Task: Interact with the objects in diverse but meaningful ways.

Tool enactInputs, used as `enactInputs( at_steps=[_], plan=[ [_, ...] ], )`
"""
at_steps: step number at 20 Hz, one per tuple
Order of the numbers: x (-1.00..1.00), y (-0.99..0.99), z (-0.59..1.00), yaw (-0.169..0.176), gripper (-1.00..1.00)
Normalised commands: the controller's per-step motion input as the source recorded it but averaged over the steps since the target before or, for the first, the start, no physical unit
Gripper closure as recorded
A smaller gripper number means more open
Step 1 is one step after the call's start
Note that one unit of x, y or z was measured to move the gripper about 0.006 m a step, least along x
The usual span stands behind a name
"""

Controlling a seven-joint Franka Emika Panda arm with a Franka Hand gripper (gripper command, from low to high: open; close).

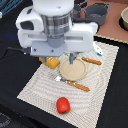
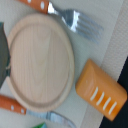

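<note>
My gripper [image 1: 73, 61] hangs well above the round wooden plate [image 1: 75, 71], under the big white wrist. Its fingers are wide apart. A golden-yellow bread loaf [image 1: 51, 62] lies beside the plate toward the exterior view's left. In the wrist view the bread loaf [image 2: 100, 93] sits close to the wooden plate [image 2: 40, 60]. A red tomato [image 1: 62, 105] rests on the placemat's near part. A small white-and-blue piece [image 1: 98, 49] lies at the mat's far edge.
An orange-handled fork [image 2: 75, 21] and knife [image 2: 15, 105] flank the plate. All of it lies on a pale woven placemat [image 1: 102, 87] on a dark table. A grey pot [image 1: 97, 12] and a bowl [image 1: 124, 19] stand at the back.
</note>
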Motion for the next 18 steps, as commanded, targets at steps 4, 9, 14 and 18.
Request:
enactInputs(
  at_steps=[4,9,14,18],
  plan=[
    [0.67,-0.70,0.01,-0.061,-1.00],
    [0.55,-0.63,-0.01,0.028,-1.00],
    [0.54,-0.62,0.00,0.047,-1.00],
    [0.50,-0.58,0.00,0.037,-1.00]
  ],
)
